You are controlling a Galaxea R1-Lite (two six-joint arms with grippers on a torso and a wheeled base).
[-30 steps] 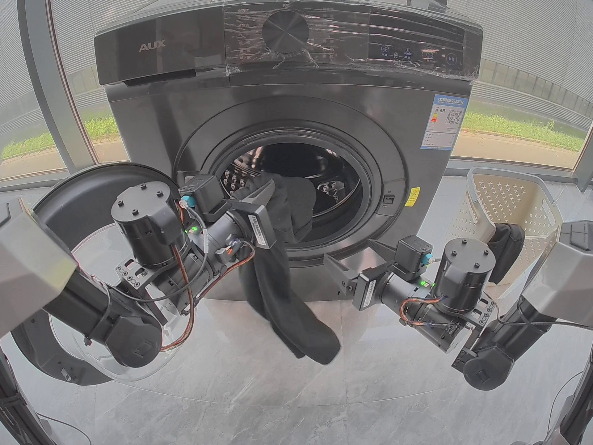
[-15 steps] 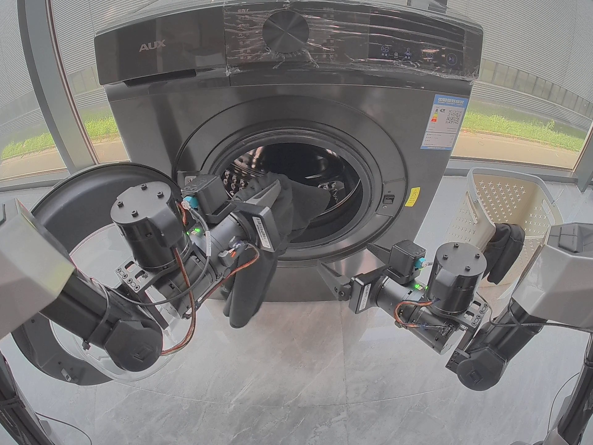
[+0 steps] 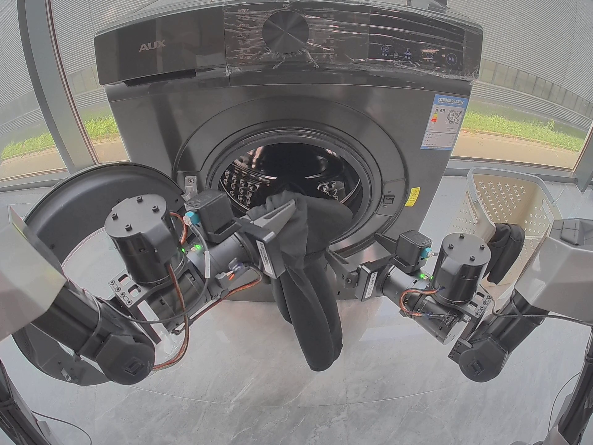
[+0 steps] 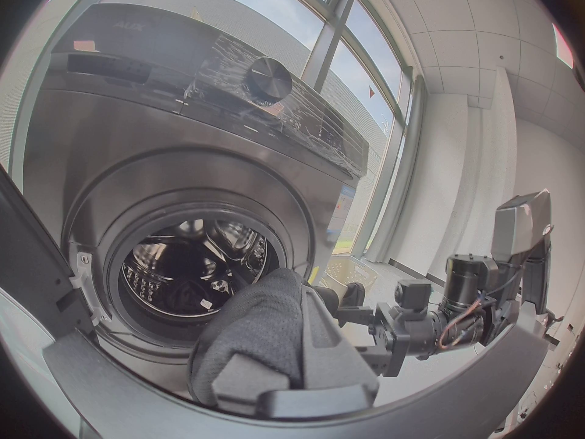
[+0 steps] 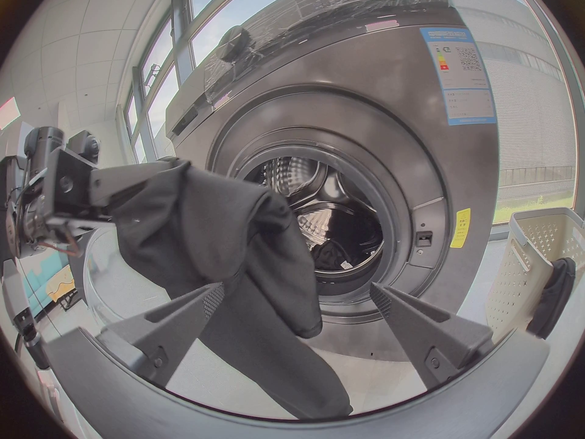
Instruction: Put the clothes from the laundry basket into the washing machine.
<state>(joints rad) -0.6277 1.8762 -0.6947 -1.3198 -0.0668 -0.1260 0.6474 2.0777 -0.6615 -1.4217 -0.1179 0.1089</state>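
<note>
Before the open porthole of the dark grey front-loading washing machine [image 3: 284, 103], the head view shows you the left arm [image 3: 92, 322] reaching in from the left. Its left gripper [image 3: 285, 217] is clamped on a long black garment [image 3: 312, 298], which bunches at the porthole's lower edge and hangs toward the pale marbled floor [image 3: 247, 390]. Your right arm [image 3: 494, 335] lies low on the right, with the right gripper [image 3: 352, 248] spread apart just beside the hanging cloth. A white perforated plastic laundry basket [image 3: 494, 177] stands right of the machine, a dark piece of clothing [image 3: 506, 248] draped over its rim.

From the left wrist, you see both fingers [image 4: 332, 349] pinching the knit fabric, the steel drum [image 4: 183, 269] beyond.

From the right wrist, the jaws stand wide, the garment hangs ahead of them, and a dark bundle of clothes [image 5: 332, 254] lies in the drum.
</note>
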